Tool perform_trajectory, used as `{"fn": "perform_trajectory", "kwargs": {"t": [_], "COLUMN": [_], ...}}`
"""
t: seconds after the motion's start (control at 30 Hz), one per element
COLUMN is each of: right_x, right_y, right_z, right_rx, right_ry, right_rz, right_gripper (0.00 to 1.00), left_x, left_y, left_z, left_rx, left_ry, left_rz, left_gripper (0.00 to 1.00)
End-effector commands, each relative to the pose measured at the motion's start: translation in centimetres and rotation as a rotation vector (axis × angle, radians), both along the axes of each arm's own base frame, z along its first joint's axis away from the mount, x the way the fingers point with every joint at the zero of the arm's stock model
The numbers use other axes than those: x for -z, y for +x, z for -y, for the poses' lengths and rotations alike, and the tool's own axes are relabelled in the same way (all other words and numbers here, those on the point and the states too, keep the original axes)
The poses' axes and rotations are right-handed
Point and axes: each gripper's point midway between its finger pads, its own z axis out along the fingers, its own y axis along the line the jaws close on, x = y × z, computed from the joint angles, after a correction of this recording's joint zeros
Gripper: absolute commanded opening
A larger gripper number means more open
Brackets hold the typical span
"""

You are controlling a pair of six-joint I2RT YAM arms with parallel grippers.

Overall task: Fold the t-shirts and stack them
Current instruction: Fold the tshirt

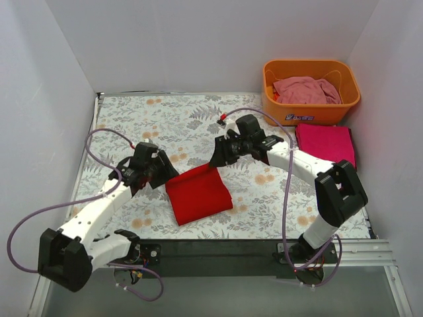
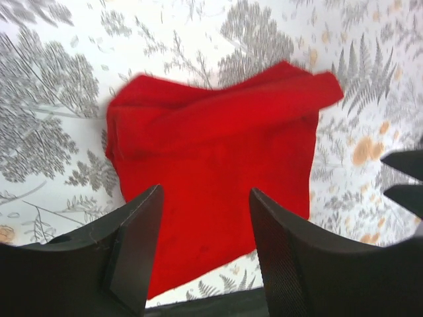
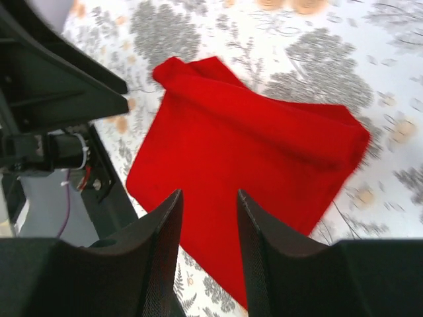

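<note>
— While both arms lean in over the table (image 1: 132,119), where does the red t-shirt (image 1: 198,193) lie?

— Close to the near edge, about midway between the left and right edges. It is folded into a rough rectangle and lies flat, with a thicker, slightly rumpled fold along its far side.

— And the left gripper (image 2: 205,193)?

— Released. Its fingers stand well apart above the red cloth with nothing between them, by the shirt's far left corner.

— The right gripper (image 3: 209,195)?

— Also let go. The gap is narrower, but it is empty, with the shirt showing through below. It hangs by the far right corner of the shirt.

— The other shirts?

— The magenta t-shirt (image 1: 325,144) lies folded flat along the right edge, toward the far right corner. Just beyond it, in that corner, stands the orange basket (image 1: 277,105), and the pale pink t-shirt (image 1: 305,90) sits crumpled inside it.
</note>
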Motion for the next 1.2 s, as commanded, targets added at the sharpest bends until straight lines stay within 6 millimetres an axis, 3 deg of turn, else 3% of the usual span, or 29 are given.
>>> {"fn": "perform_trajectory", "kwargs": {"t": [0.0, 0.03, 0.13, 0.3, 0.47, 0.53, 0.6, 0.7, 0.87, 0.9, 0.97, 1.0, 1.07, 1.1, 1.17], "right_x": [-2.3, -2.3, -1.3, 3.2, 8.0, 9.5, 9.7, 8.7, 3.4, 3.3, 1.3, 1.4, 0.0, -0.3, -0.4], "right_y": [-1.3, -1.2, -0.5, 2.1, 5.8, 7.1, 7.9, 9.0, 8.8, 8.3, 6.9, 5.9, 3.9, 3.0, 0.0], "right_z": [-3.4, -3.7, -4.8, -5.6, -4.2, -3.3, -2.7, -2.1, -1.4, -1.1, -1.0, -0.7, -0.7, -0.7, -1.0], "right_rx": [-0.163, -0.164, -0.186, -0.123, 0.013, 0.075, 0.111, 0.127, 0.119, 0.120, 0.097, 0.089, 0.044, 0.027, -0.038], "right_ry": [0.255, 0.275, 0.307, 0.261, 0.219, 0.222, 0.251, 0.283, 0.344, 0.345, 0.376, 0.379, 0.411, 0.419, 0.433], "right_rz": [0.017, 0.004, -0.014, -0.069, -0.100, -0.130, -0.154, -0.125, -0.046, -0.054, -0.057, -0.078, -0.098, -0.106, -0.152], "right_gripper": [0.45, 0.45, 0.45, 0.45, 0.45, 0.45, 0.45, 0.45, 0.45, 0.45, 0.45, 0.45, 0.45, 0.45, 0.45], "left_x": [0.3, 1.7, 3.9, 6.8, 6.7, 8.1, 8.4, 8.8, 6.0, 4.3, 3.2, 1.7, 1.4, 0.0, 1.0], "left_y": [-0.9, -1.5, -0.6, 3.0, 6.9, 7.3, 7.9, 8.6, 9.4, 9.4, 8.4, 7.9, 5.8, 5.1, 2.3], "left_z": [2.3, 2.4, 2.6, 0.0, -1.0, -1.0, -0.8, -0.7, -0.6, -0.4, -0.3, -0.2, 0.6, 0.9, 2.3], "left_rx": [0.112, 0.119, 0.089, -0.096, -0.146, -0.147, -0.144, -0.126, -0.078, -0.063, -0.046, -0.035, -0.001, 0.010, 0.057], "left_ry": [-0.125, -0.130, -0.151, -0.248, -0.244, -0.234, -0.240, -0.244, -0.245, -0.256, -0.265, -0.276, -0.295, -0.312, -0.321], "left_rz": [0.036, 0.009, -0.002, -0.134, -0.129, -0.172, -0.186, -0.205, -0.148, -0.106, -0.095, -0.059, -0.070, -0.034, -0.075], "left_gripper": [0.52, 0.52, 0.51, 0.46, 0.46, 0.46, 0.46, 0.46, 0.55, 0.56, 0.58, 0.58, 0.58, 0.58, 0.56]}}
